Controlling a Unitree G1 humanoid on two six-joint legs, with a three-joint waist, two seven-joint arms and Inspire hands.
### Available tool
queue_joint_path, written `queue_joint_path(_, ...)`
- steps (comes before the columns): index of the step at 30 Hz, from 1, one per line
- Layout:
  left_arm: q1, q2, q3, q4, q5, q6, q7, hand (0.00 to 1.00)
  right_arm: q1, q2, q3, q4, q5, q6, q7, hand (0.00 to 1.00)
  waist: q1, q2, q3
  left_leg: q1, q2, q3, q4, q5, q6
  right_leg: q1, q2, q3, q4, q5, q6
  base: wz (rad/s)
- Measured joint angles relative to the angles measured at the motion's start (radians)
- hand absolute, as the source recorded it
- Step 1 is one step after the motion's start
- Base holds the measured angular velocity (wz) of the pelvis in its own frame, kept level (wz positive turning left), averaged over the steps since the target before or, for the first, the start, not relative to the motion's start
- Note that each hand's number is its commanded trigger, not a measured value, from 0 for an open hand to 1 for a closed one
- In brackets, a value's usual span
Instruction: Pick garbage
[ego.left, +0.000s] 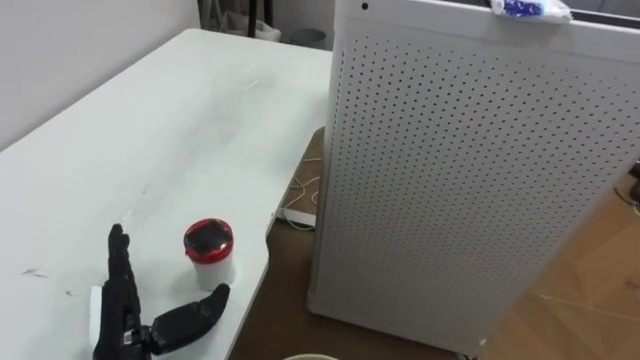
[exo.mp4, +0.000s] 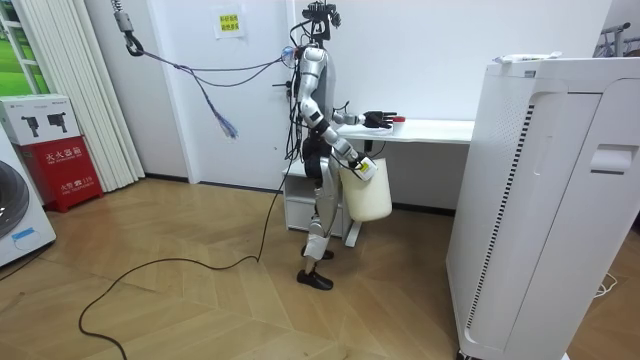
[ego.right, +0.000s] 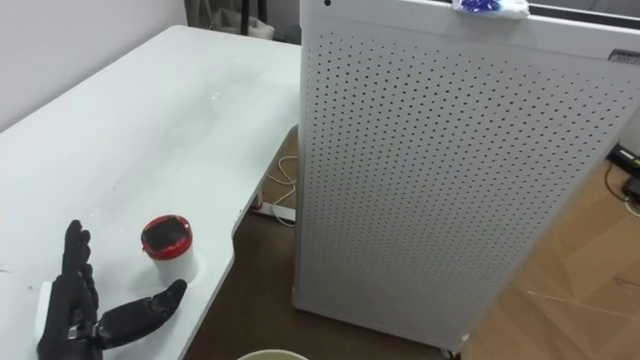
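in the left eye view the left hand (ego.left: 125, 318) is hovering released over the white table (ego.left: 180, 120), fingers straight, thumb pointing toward the red-lidded cup (ego.left: 209, 254), which is standing just beside it near the table's edge, not yet grasped. a tall perforated white cabinet (ego.left: 470, 180) is standing to the right, a blue-and-white packet (ego.left: 530, 8) lying on top. in the room view the robot is standing at the table, the right hand (exo.mp4: 356, 163) hanging by a cream bucket (exo.mp4: 368, 195); its grip i cannot tell. in the right eye view thumb and cup are sitting near but apart. the reach seems in hand; next, the left hand is needing to close round the cup and carry it to the bucket.
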Motion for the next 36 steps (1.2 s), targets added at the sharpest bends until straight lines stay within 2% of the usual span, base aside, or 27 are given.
queue_joint_path(10,-0.113,-0.007,-0.029,0.126,-0.002,0.005,0.000,0.00,0.000,0.000,0.011,-0.002,-0.001,0.001,-0.001,1.00,-0.002,0.000,0.0019,0.000,0.000,0.003,0.005,0.000,0.000,-0.003,0.001,0.010,-0.004,0.001,0.001,-0.01)
queue_joint_path(14,-0.127,-0.011,-0.029,0.126,-0.001,0.021,-0.007,0.00,0.000,0.000,0.020,-0.006,-0.001,0.001,-0.001,1.00,-0.008,0.004,0.0042,0.000,0.000,0.004,0.003,0.000,0.000,-0.003,0.001,0.010,-0.004,0.001,0.001,0.00)
queue_joint_path(19,-0.131,-0.022,-0.030,0.126,0.000,0.022,-0.026,0.00,-0.001,0.000,0.028,-0.007,-0.001,0.001,-0.001,1.00,-0.016,0.006,0.0052,0.000,0.000,0.005,0.002,0.000,0.000,-0.005,0.001,0.011,-0.003,0.001,0.001,0.00)
queue_joint_path(33,-0.133,-0.026,-0.038,0.126,-0.001,0.022,-0.020,0.00,-0.003,0.000,0.038,-0.007,-0.001,0.001,-0.001,1.00,-0.023,0.004,0.0040,0.002,0.002,0.018,-0.001,0.000,0.000,-0.009,0.003,0.019,-0.002,0.001,0.001,-0.01)
queue_joint_path(34,-0.133,-0.026,-0.038,0.126,-0.001,0.022,-0.020,0.16,-0.003,0.000,0.039,-0.007,-0.001,0.001,-0.001,1.00,-0.023,0.003,0.0035,0.002,0.002,0.019,-0.001,0.000,0.000,-0.009,0.003,0.019,-0.002,0.001,0.001,0.00)
queue_joint_path(35,-0.133,-0.026,-0.038,0.126,-0.001,0.023,-0.019,0.54,-0.003,0.000,0.039,-0.007,-0.001,0.001,-0.001,1.00,-0.023,0.002,0.0032,0.003,0.002,0.020,0.000,0.000,0.000,-0.008,0.003,0.021,-0.002,0.001,0.001,0.00)
queue_joint_path(36,-0.134,-0.026,-0.039,0.126,-0.001,0.024,-0.018,1.00,-0.003,0.000,0.039,-0.007,-0.001,0.001,-0.001,1.00,-0.024,0.002,0.0031,0.003,0.002,0.020,0.000,0.000,0.000,-0.008,0.004,0.023,-0.002,0.001,0.001,-0.04)
